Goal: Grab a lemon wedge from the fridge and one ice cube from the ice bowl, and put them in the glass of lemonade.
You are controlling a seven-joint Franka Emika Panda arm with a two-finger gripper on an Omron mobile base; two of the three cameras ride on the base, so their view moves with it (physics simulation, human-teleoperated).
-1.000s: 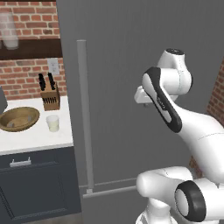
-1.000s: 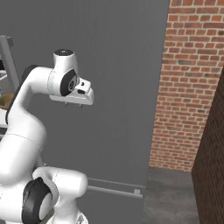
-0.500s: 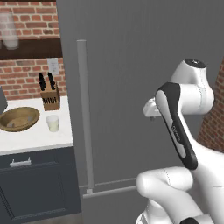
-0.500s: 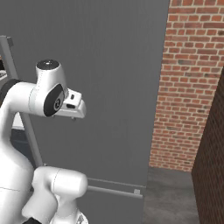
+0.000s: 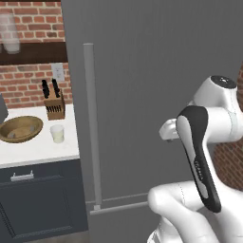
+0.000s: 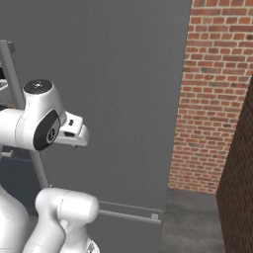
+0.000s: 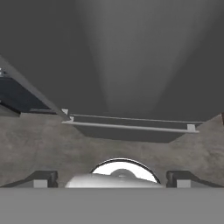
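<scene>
Wide apart and empty, the end effector (image 7: 112, 179) points down in front of the big dark fridge (image 5: 156, 95), whose door looks shut. On the counter (image 5: 33, 152) sit the ice bowl (image 5: 20, 129) and, just beside it, the small glass of lemonade (image 5: 57, 133). The lemon wedge must be inside the fridge. The arm could bump the door or miss the long handle (image 5: 92, 123), being well off to its side.

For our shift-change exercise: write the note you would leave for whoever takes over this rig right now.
End effector: open, empty, facing down in front of the closed fridge door.
Fridge handle: untouched, left of the arm.
Ice bowl and glass of lemonade: on the white counter left of the fridge, beside the knife block.
Done: nothing visible.
Left: open fridge, fetch lemon wedge, then ice cube, both into the glass.
</scene>
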